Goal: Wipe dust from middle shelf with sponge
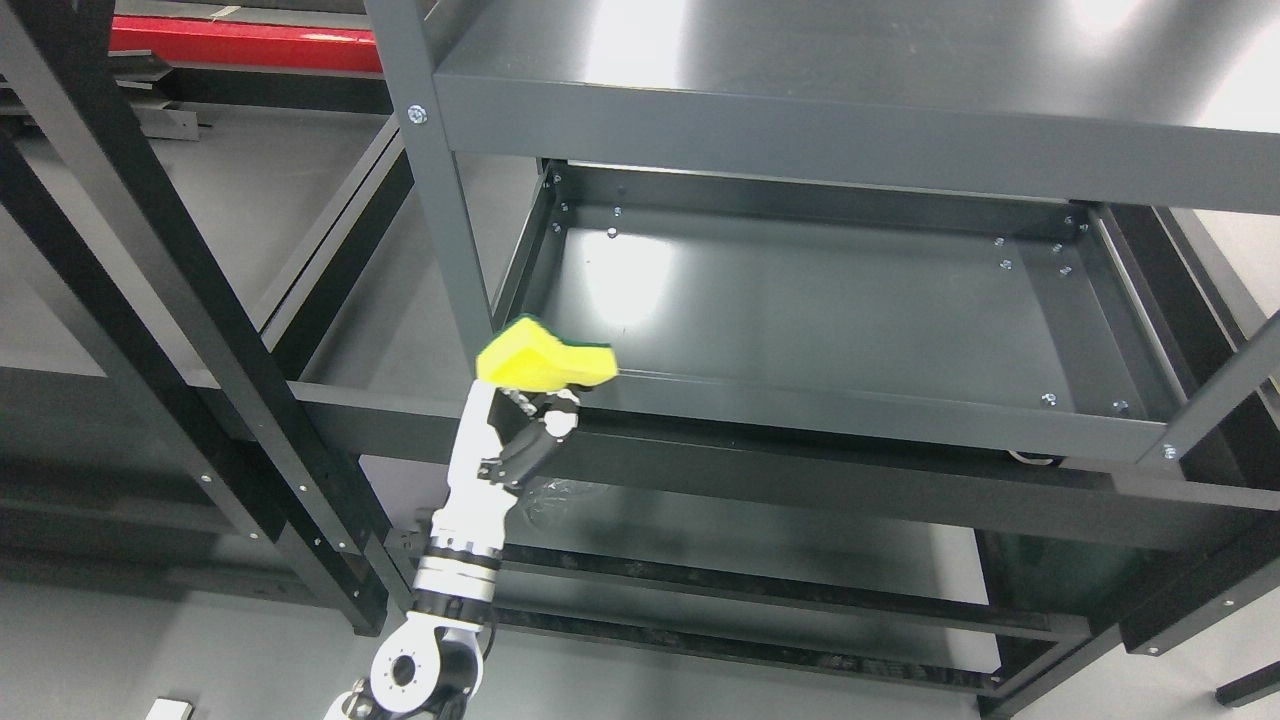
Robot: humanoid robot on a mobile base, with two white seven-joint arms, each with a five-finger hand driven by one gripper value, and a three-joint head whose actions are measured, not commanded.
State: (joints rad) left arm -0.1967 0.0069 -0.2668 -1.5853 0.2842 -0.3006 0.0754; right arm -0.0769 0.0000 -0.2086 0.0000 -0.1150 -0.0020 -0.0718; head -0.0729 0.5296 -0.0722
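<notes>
A yellow sponge [545, 359] with a green scouring edge is held up in my left hand [527, 407], whose arm rises from the bottom edge left of the middle. The fingers are curled under the sponge. It hovers at the front left corner of the dark grey middle shelf [820, 310], just over the shelf's front rim and beside the front left post [440, 190]. The shelf's surface is bare and glossy with light reflections. My right arm does not show.
The top shelf [850, 90] overhangs the middle one from above. A lower shelf [760, 540] lies beneath. Another dark metal rack frame [190, 300] stands at the left. A red bar [240, 45] lies far back at the top left.
</notes>
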